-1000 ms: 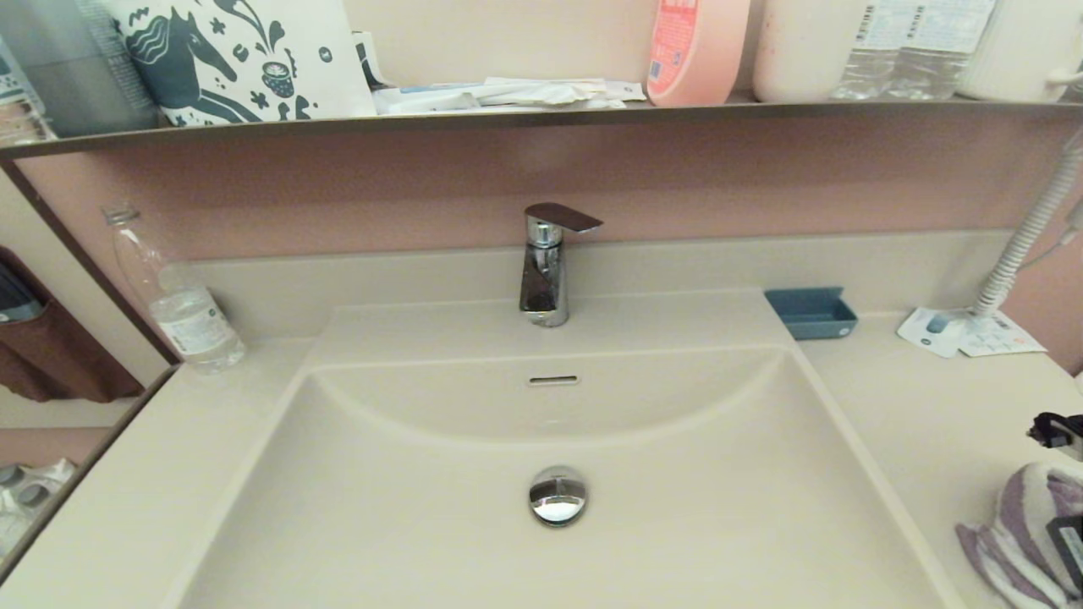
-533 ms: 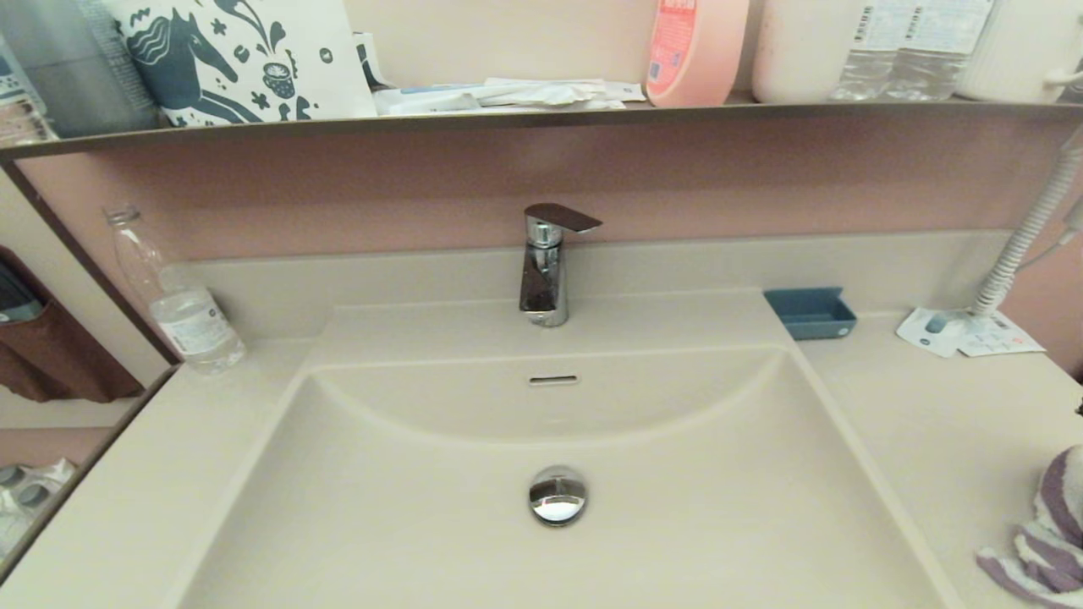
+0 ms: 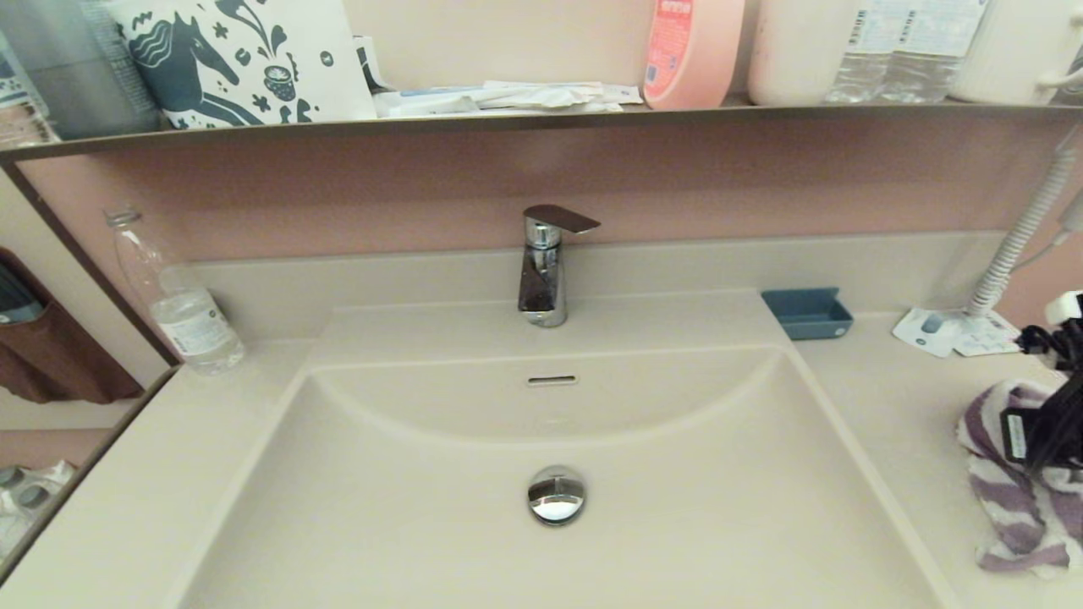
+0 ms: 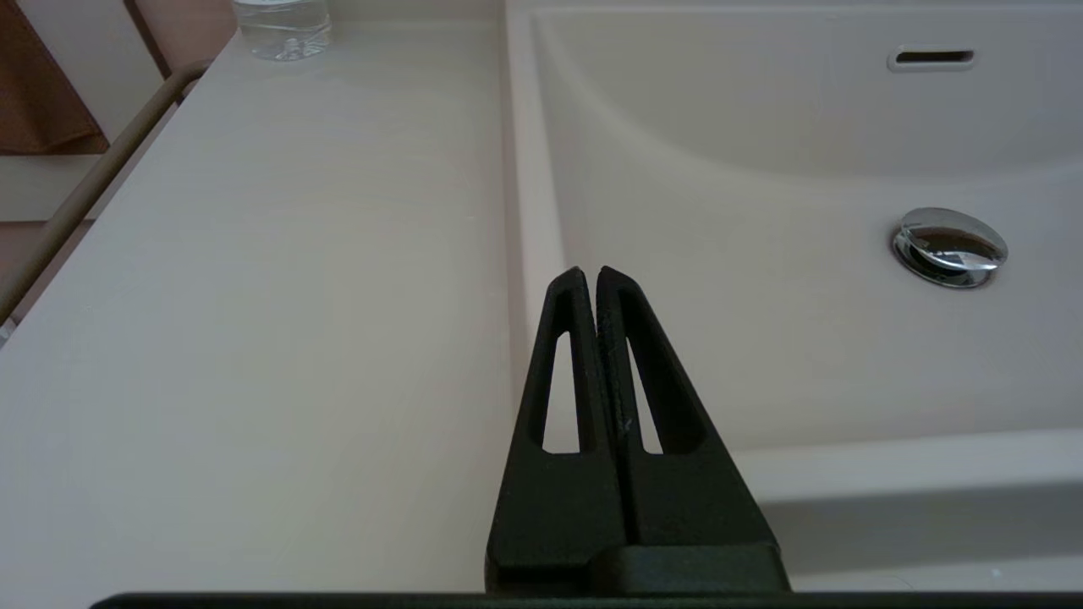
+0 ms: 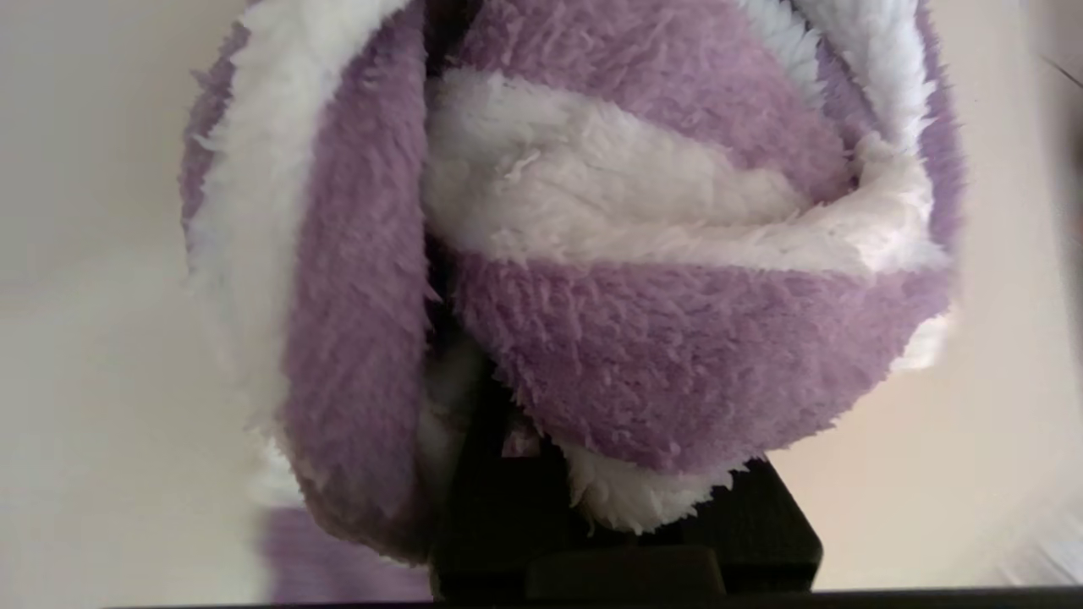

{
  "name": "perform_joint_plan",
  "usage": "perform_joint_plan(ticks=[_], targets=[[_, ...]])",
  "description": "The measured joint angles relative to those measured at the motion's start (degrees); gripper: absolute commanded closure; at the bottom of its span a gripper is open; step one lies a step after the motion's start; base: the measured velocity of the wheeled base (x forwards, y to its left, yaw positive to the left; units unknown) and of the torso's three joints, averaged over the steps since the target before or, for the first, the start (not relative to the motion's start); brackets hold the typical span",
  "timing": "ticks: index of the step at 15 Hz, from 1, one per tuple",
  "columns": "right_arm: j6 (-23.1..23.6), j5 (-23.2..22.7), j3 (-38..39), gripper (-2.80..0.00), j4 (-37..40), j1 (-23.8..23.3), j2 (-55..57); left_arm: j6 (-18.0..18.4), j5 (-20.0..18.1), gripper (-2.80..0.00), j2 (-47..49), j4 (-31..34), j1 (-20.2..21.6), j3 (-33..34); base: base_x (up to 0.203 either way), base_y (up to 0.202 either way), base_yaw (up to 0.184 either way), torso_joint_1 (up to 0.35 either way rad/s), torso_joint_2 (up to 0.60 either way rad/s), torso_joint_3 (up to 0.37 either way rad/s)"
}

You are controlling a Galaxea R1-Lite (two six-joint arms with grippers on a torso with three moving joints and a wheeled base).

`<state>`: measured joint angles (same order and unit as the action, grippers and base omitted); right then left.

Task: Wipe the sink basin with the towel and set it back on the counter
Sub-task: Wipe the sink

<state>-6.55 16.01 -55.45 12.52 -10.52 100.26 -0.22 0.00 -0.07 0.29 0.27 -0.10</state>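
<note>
The purple-and-white striped towel [image 3: 998,499] hangs bunched from my right gripper [image 3: 1045,440] over the counter [image 3: 914,406] to the right of the sink basin [image 3: 423,507]. In the right wrist view the towel [image 5: 660,338] wraps around the dark fingers, which are shut on it and mostly hidden. I cannot tell whether its lower end touches the counter. The basin holds only its chrome drain plug [image 3: 556,495] and overflow slot [image 3: 552,381]. My left gripper [image 4: 590,275] is shut and holds nothing, parked low at the basin's front left rim, out of the head view.
A chrome faucet [image 3: 541,271] stands behind the basin. A blue tray [image 3: 808,313], a printed paper card [image 3: 952,332] and a ribbed hose [image 3: 1015,245] are at the back right. A water bottle [image 3: 173,296] stands back left. The shelf [image 3: 541,118] above carries bottles and a bag.
My right gripper has come back into the head view, farther from the front edge. The towel has moved with it and now hangs from it.
</note>
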Motion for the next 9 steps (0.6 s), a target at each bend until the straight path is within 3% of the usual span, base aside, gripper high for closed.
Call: perform_joint_plan(ticks=[4,9], targets=[[-6.6,-0.1,-8.9,0.0,0.7,8.9,6.0,0.0,0.0,0.0,0.0,0.0,0.0,0.0,0.0,0.0,0.0,0.0,0.0,0.0],[-11.7,-0.6,-15.8,0.0,4.5,15.8,9.5,0.0,0.0,0.0,0.0,0.0,0.0,0.0,0.0,0.0,0.0,0.0,0.0,0.0]])
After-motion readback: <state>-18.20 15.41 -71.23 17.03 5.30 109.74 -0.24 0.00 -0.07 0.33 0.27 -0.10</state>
